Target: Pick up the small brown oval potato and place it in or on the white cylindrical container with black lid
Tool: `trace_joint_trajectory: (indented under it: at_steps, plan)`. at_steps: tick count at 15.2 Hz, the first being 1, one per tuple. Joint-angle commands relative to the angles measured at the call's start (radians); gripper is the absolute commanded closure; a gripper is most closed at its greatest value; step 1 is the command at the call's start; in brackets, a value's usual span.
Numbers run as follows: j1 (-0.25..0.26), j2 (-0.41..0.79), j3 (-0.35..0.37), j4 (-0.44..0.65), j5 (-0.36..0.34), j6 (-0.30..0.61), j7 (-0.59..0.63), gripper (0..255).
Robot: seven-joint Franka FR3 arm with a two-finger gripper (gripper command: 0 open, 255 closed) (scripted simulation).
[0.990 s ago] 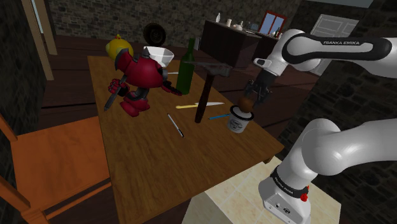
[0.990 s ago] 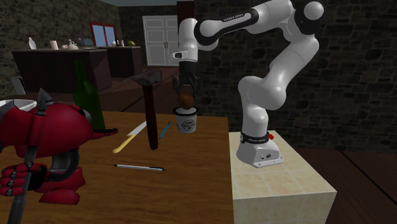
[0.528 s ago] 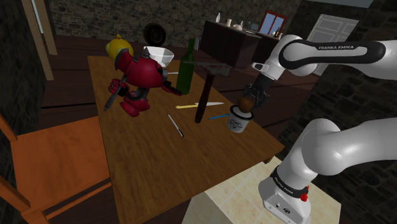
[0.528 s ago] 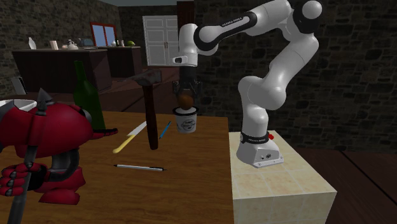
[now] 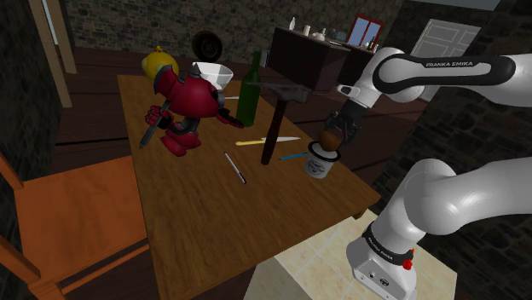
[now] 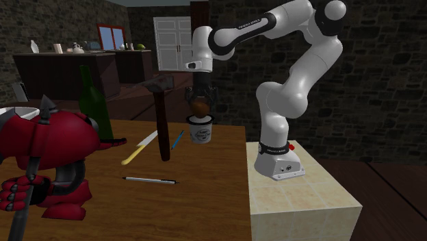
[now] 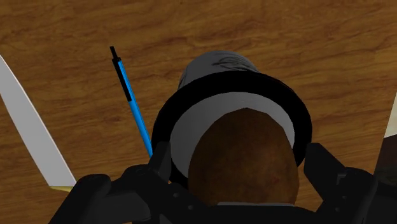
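The jaws are open around the potato (image 6: 199, 107), which rests on the black-rimmed mouth of the white container (image 6: 200, 132). The container stands near the bench's edge, beside a blue pen (image 7: 130, 95). The potato looks firm, light and rounded, so a loose pinch might let it roll out; a hold across its middle suits it. The bench (image 5: 213, 213) is brown wood, with dark stone walls (image 6: 383, 82) and a plank floor (image 5: 94, 128) around it.

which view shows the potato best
The wrist view: the potato is close and large there, its brown skin plain, right over the container with its black rim. The shoulder view shows it as a small brown spot above the container; the second exterior view shows it side-on, small, just over the rim.
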Motion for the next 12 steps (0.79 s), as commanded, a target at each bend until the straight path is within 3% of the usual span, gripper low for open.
trace_joint_trajectory:
  at_steps: [1,2,6,12]
  plan:
    - [0.0,0.0,0.0,0.0,0.0,0.0,0.0,0]
    - [0.0,0.001,-0.001,-0.001,-0.001,0.002,-0.001,0]
    - [-0.006,-0.028,0.019,0.111,0.008,-0.138,0.001,0]
    - [-0.006,-0.028,0.019,0.111,0.008,-0.138,0.001,0]
